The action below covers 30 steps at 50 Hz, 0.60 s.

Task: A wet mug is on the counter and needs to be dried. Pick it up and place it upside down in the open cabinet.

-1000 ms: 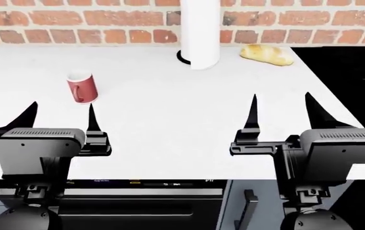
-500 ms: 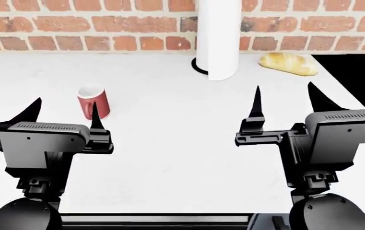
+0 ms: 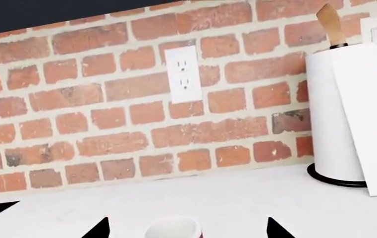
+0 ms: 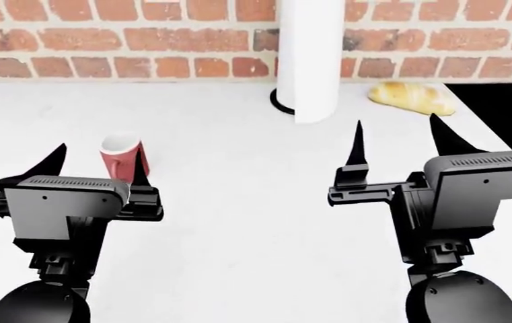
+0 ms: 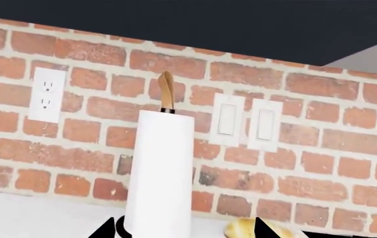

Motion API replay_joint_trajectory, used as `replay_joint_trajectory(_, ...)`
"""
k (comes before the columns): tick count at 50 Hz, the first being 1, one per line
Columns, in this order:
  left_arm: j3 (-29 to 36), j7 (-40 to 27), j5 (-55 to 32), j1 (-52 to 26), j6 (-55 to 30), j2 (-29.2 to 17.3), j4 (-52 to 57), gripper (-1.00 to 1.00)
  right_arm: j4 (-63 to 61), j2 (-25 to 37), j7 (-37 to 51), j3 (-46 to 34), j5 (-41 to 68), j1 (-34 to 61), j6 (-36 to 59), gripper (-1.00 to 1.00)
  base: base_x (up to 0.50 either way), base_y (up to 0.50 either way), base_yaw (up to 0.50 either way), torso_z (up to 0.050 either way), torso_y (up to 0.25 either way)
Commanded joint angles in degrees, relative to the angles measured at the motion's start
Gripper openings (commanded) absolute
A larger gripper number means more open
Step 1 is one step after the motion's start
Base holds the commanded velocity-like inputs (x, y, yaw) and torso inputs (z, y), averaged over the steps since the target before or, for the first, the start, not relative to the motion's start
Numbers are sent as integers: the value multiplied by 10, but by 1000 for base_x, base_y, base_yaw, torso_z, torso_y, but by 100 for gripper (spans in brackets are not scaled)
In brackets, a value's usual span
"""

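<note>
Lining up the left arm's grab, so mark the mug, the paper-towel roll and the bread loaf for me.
mug [image 4: 123, 156]: head view, on the red side wall below the white rim.
paper-towel roll [image 4: 309, 60]: head view, on the white sheet face.
bread loaf [image 4: 412, 97]: head view, on the top crust.

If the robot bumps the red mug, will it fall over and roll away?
Probably not easily: the mug stands upright on the flat counter and looks short and wide. If it did tip, its round side might roll, though the handle would likely stop it. It looks smooth, so the open left gripper could slip.
</note>
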Motion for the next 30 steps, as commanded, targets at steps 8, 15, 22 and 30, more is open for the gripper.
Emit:
replay_joint_trajectory(8,-3,-5,-8,0,-7,-2,-2,100,-3,4,7,-9,2,4,3,100,226,0,0,0,0)
replay_joint_trajectory(15,-4,-6,-11,-7,-18,-6,5,100,-3,5,9,-12,3,8,5,100,216,0,0,0,0)
replay_joint_trajectory(22,-6,-9,-13,-12,-25,-9,10,100,-3,7,11,-15,4,12,6,100,218,0,0,0,0)
replay_joint_trajectory(30,-4,-12,-12,-7,-27,-11,12,100,-2,9,15,-18,2,9,3,100,81,0,0,0,1)
